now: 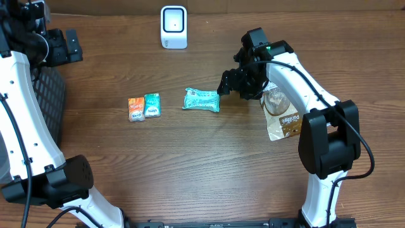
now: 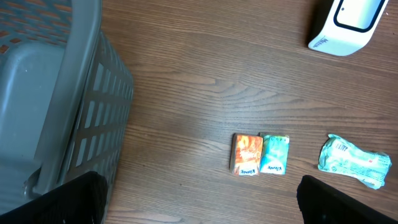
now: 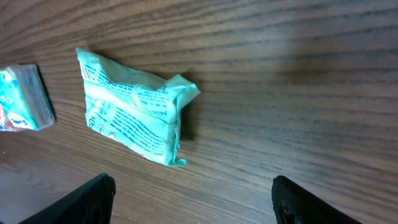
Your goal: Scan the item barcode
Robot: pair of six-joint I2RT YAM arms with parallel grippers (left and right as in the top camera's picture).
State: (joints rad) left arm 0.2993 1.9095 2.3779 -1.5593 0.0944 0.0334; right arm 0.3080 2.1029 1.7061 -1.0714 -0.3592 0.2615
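Note:
A crumpled teal packet (image 1: 201,100) lies flat on the wooden table near its middle. It also shows in the right wrist view (image 3: 134,115) and at the right edge of the left wrist view (image 2: 354,162). My right gripper (image 1: 231,84) hovers just right of the packet, open and empty (image 3: 196,202), with the packet ahead of its fingers. The white barcode scanner (image 1: 173,26) stands at the back of the table (image 2: 348,25). My left gripper (image 1: 63,45) is far off at the back left, open with nothing in it (image 2: 199,199).
An orange tissue pack (image 1: 135,109) and a teal tissue pack (image 1: 152,105) lie side by side left of the packet. A brown snack pouch (image 1: 281,117) lies under the right arm. A grey slatted basket (image 2: 56,93) stands at the left edge.

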